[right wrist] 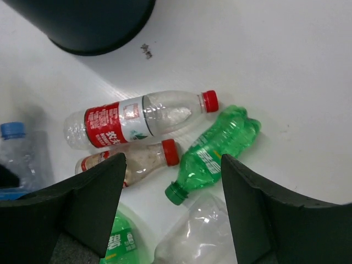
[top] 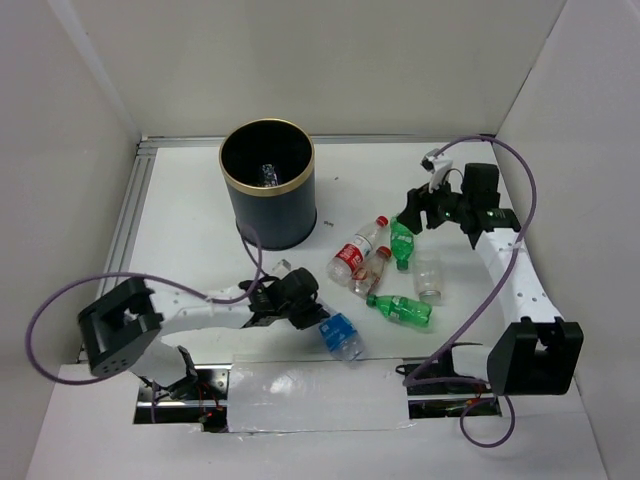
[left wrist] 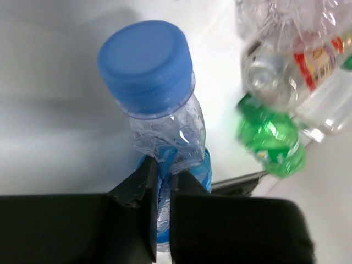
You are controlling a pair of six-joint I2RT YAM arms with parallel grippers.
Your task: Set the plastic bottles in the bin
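The bin (top: pixel 275 215) stands toward the back of the table (top: pixel 180 230), its gold rim clear of everything else. Something small and clear shows at its dark bottom, though I can't make out what.

In front of the bin, near the table's front edge, the left gripper (left wrist: pixel 162 190) has its jaws pinched tight on the crumpled body of a blue-capped bottle (left wrist: pixel 147 69). That bottle is clear with a blue label, and its cap points away from the fingers. The left arm's own wrist sits between this bottle and the bin, and its purple cable (top: pixel 252 250) loops up just before the bin's wall.

The other bottles lie in a loose heap on the table, in front of the bin on the right arm's side. Nearest the bin is a big red-labelled bottle (right wrist: pixel 137 118), with a smaller red-capped bottle (right wrist: pixel 144 159) right against it. Beyond them, farther from the bin, lies a green bottle (right wrist: pixel 217 148), with a clear bottle (top: pixel 429 275) beside it. A second green bottle (top: pixel 402 309) lies closer to the front.

The right gripper (right wrist: pixel 171 159) hangs over this heap with its jaws wide apart, holding nothing. A small dark mark (right wrist: pixel 147 51) spots the table between the heap and the bin's base.
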